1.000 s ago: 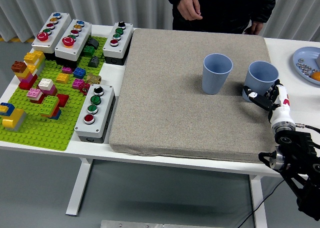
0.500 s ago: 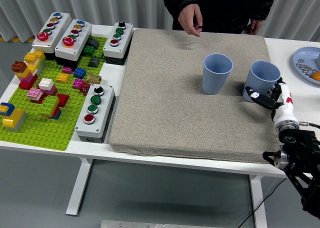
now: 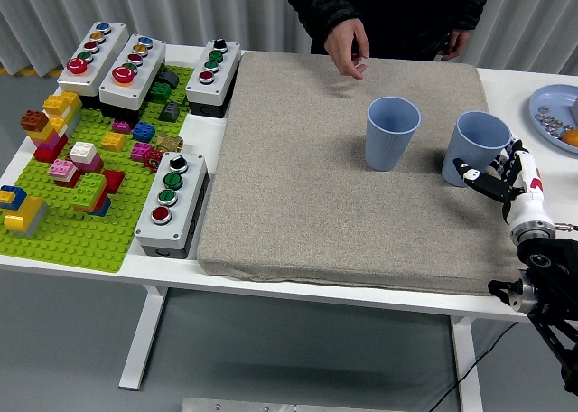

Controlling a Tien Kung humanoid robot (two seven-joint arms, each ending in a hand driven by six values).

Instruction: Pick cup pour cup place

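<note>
Two blue cups stand upright on the grey mat (image 3: 325, 204): one in the middle (image 3: 392, 133), the other at the right (image 3: 475, 146). My right hand (image 3: 495, 174) is low at the right edge of the mat, its fingers spread and touching the near right side of the right cup, not closed round it. What the cups hold cannot be seen. A person's hand (image 3: 348, 48) reaches down over the far part of the mat, behind the middle cup. My left arm is out of view.
Left of the mat lie a green baseplate with coloured bricks (image 3: 81, 173) and several button boxes (image 3: 172, 204). A blue plate (image 3: 558, 114) with small items sits at the far right. The person's other hand (image 3: 456, 43) hangs at the far edge.
My right hand has drifted right and slightly toward me, staying against the right cup. The person's hand has come down from the body to over the mat's far part.
</note>
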